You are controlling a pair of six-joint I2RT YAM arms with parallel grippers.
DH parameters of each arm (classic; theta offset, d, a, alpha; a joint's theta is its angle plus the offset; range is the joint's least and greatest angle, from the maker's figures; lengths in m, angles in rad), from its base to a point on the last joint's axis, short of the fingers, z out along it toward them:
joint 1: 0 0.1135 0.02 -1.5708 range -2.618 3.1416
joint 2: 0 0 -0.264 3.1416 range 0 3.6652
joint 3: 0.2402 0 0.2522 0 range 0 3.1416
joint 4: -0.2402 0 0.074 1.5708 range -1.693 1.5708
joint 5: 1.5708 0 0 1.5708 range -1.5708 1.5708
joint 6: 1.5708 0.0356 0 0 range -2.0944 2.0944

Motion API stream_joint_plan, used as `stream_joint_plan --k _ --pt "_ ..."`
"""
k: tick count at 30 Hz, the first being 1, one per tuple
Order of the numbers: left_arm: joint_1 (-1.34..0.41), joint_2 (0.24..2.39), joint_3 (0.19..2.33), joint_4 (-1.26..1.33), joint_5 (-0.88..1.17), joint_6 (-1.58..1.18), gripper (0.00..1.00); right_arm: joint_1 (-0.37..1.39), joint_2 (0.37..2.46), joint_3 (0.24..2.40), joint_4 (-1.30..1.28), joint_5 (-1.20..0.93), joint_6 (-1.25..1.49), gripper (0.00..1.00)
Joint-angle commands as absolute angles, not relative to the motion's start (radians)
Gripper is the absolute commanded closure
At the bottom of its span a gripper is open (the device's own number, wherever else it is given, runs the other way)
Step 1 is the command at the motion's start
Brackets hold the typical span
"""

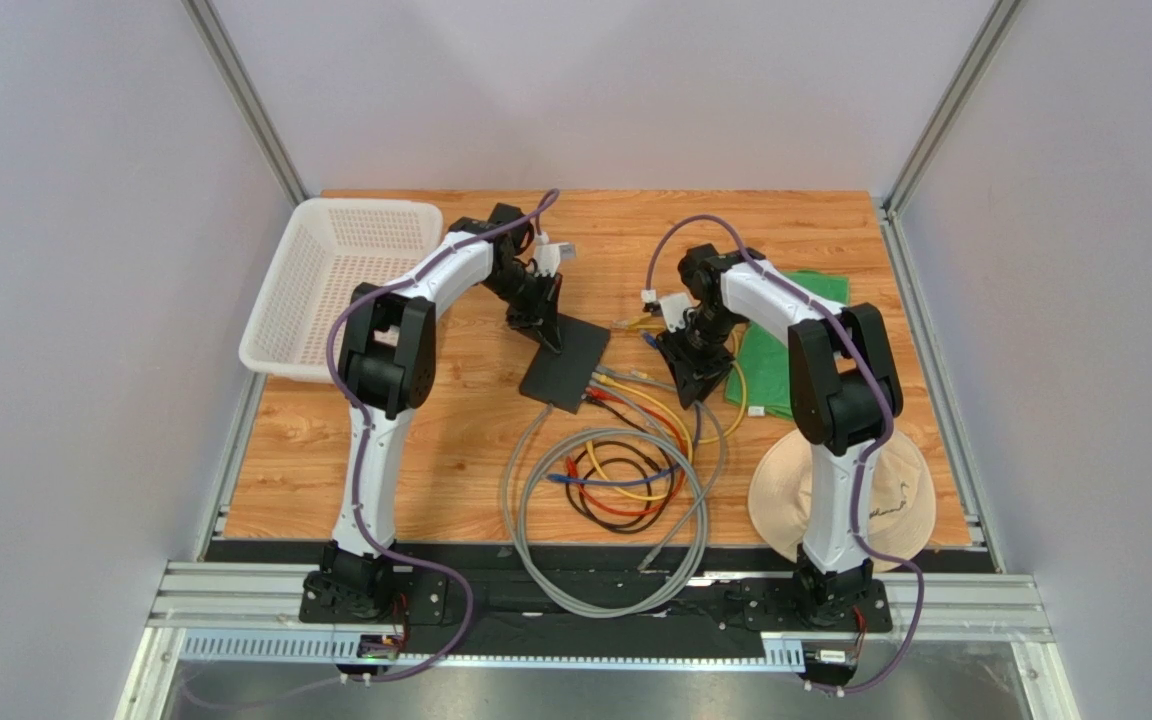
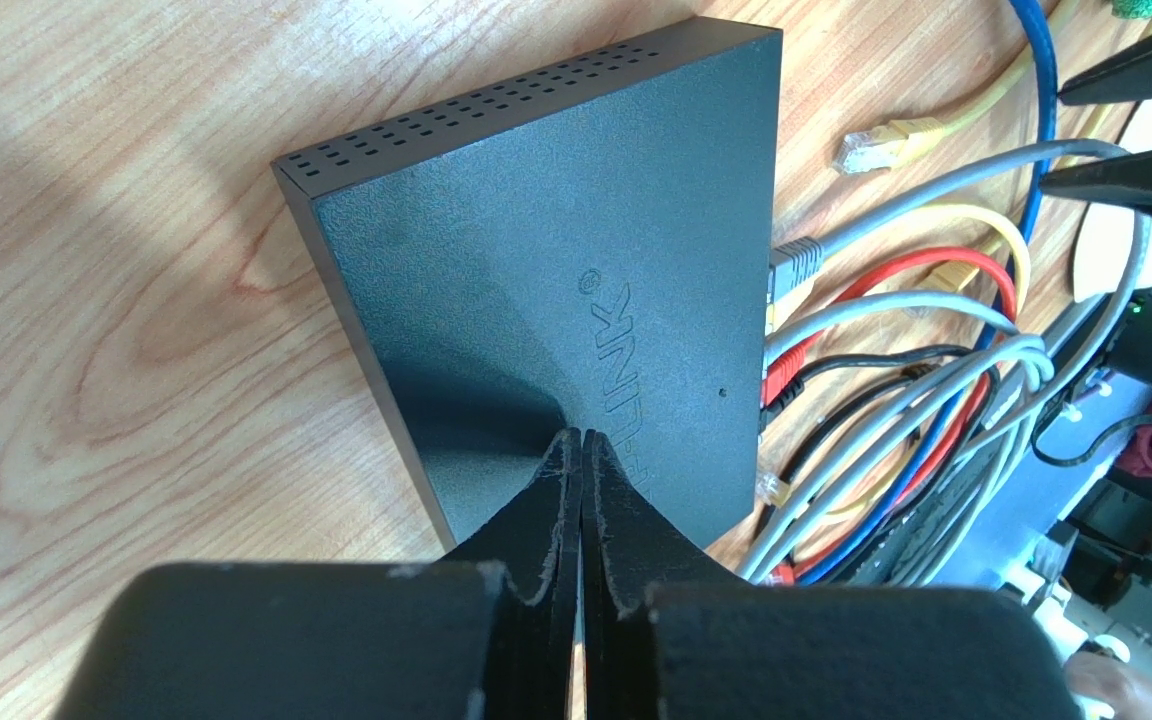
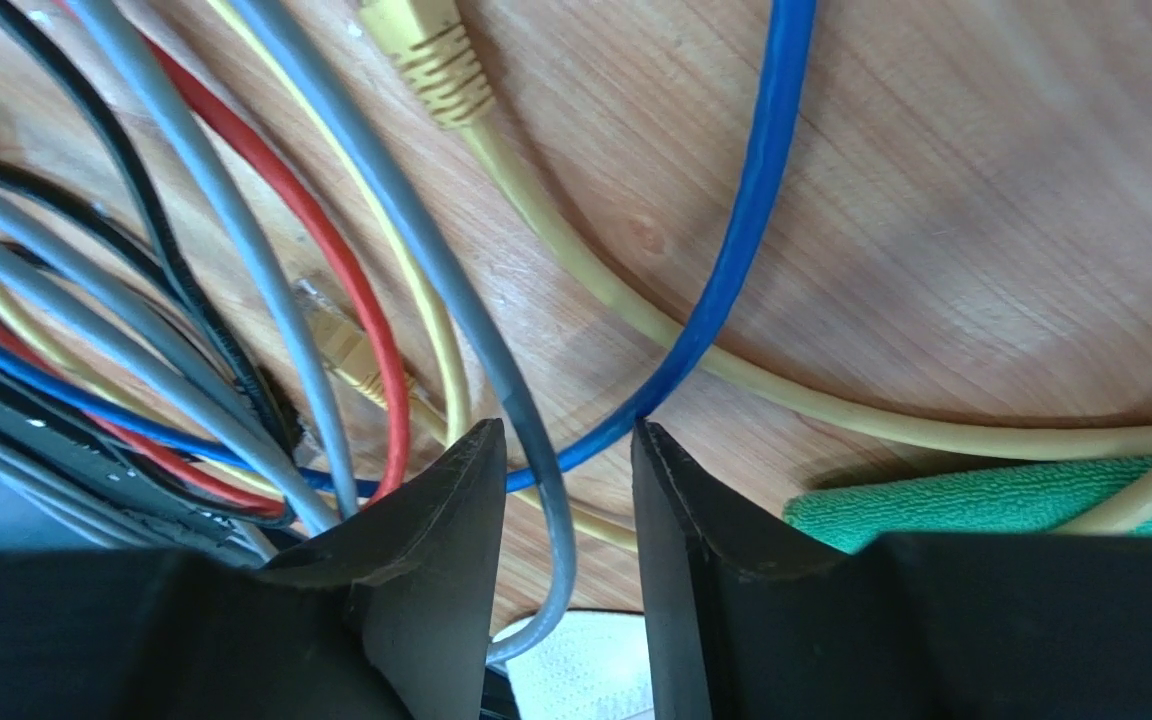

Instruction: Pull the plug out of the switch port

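The flat black switch (image 2: pixel 537 255), with cable plugs (image 2: pixel 793 263) kept in its right side, is touched by the clenched left gripper (image 2: pixel 584 438); the right gripper (image 3: pixel 567 435) is spread apart.

Orange-brown desk (image 1: pixel 432 450), wood grain with darker rings. Matte black switch (image 2: pixel 537 285): rows of small dot perforations along one edge, embossed logo in the same black. Loose leads: yellow cable (image 3: pixel 778 393), blue cable (image 3: pixel 755 195), red cable (image 2: pixel 898 270), grey cable (image 3: pixel 447 270), black cable (image 3: pixel 162 225). White basket (image 1: pixel 334 278), fine mesh pattern. Green cloth (image 3: pixel 988 495). Beige hat (image 1: pixel 845 495). Black left tool (image 2: pixel 582 450) and right tool (image 3: pixel 567 450).
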State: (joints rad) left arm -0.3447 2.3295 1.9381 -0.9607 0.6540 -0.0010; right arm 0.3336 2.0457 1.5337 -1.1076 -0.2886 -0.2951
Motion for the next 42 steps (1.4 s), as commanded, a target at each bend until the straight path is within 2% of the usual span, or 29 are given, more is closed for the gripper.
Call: stream_joint_plan --k 1,7,10,14,17,22,27,29,33,35,37,39,42 --pt "-0.344 2.276 1.922 -0.960 0.618 0.031 1.00 0.330 2.022 1.606 -1.140 -0.391 -0.295 0.58" --pt "-0.342 2.281 1.910 -0.957 0.620 0.029 1.00 0.259 1.997 1.643 -1.121 -0.528 -0.236 0.55" --pt "-0.344 2.283 1.908 -0.956 0.621 0.031 1.00 0.256 2.014 1.641 -1.118 -0.462 -0.236 0.55" --pt "-0.345 2.286 1.910 -0.956 0.618 0.032 1.00 0.256 2.051 1.617 -1.085 -0.324 -0.227 0.64" --pt "-0.345 2.283 1.908 -0.957 0.614 0.035 1.00 0.258 2.066 1.611 -1.097 -0.308 -0.242 0.65" --pt "-0.345 2.284 1.902 -0.956 0.603 0.040 1.00 0.273 2.075 1.594 -1.098 -0.302 -0.250 0.65" --pt "-0.345 2.287 1.905 -0.956 0.604 0.038 1.00 0.302 2.079 1.554 -1.095 -0.288 -0.252 0.59" --pt "-0.345 2.289 1.904 -0.956 0.606 0.038 1.00 0.310 2.082 1.549 -1.085 -0.275 -0.247 0.63" --pt "-0.345 2.290 1.905 -0.956 0.603 0.037 1.00 0.333 2.105 1.562 -1.077 -0.201 -0.250 0.65" --pt "-0.345 2.290 1.908 -0.957 0.601 0.040 1.00 0.334 2.121 1.572 -1.084 -0.158 -0.273 0.72" --pt "-0.345 2.286 1.905 -0.960 0.594 0.043 1.00 0.334 2.129 1.601 -1.097 -0.106 -0.314 0.86" --pt "-0.345 2.281 1.905 -0.962 0.588 0.046 1.00 0.333 2.146 1.661 -1.172 -0.052 -0.386 0.95" --pt "-0.345 2.279 1.901 -0.959 0.588 0.048 1.00 0.315 2.158 1.742 -1.213 0.050 -0.518 0.99"
